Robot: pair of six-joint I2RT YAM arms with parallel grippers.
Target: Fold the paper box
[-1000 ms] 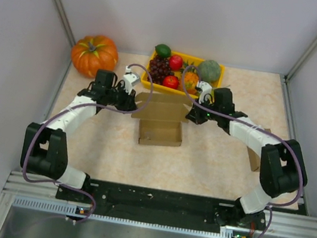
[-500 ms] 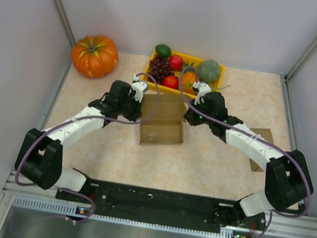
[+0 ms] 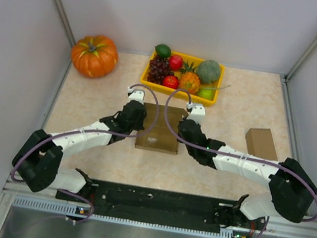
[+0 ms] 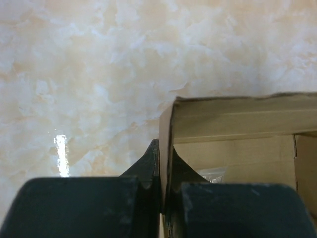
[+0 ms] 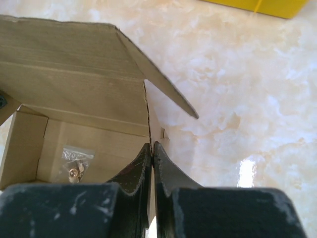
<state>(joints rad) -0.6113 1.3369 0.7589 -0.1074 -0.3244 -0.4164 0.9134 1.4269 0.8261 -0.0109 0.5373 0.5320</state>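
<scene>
The brown paper box [image 3: 160,128] lies in the middle of the table, its lid flap raised at the back. My left gripper [image 3: 136,119] is shut on the box's left wall [image 4: 166,144], one finger on each side of the cardboard. My right gripper [image 3: 186,129] is shut on the box's right wall [image 5: 151,134]. In the right wrist view the lid [image 5: 74,64] slopes over the open box, and a small clear bag of screws [image 5: 74,161] lies on the box floor.
A yellow tray [image 3: 211,99] of fruit stands just behind the box. An orange pumpkin [image 3: 94,55] sits at the back left. A second small brown box [image 3: 261,142] lies at the right. Grey walls close in the table's sides.
Both grippers have drawn toward the near edge with the box, and the lid, upright and spread a second ago, is still raised behind the box.
</scene>
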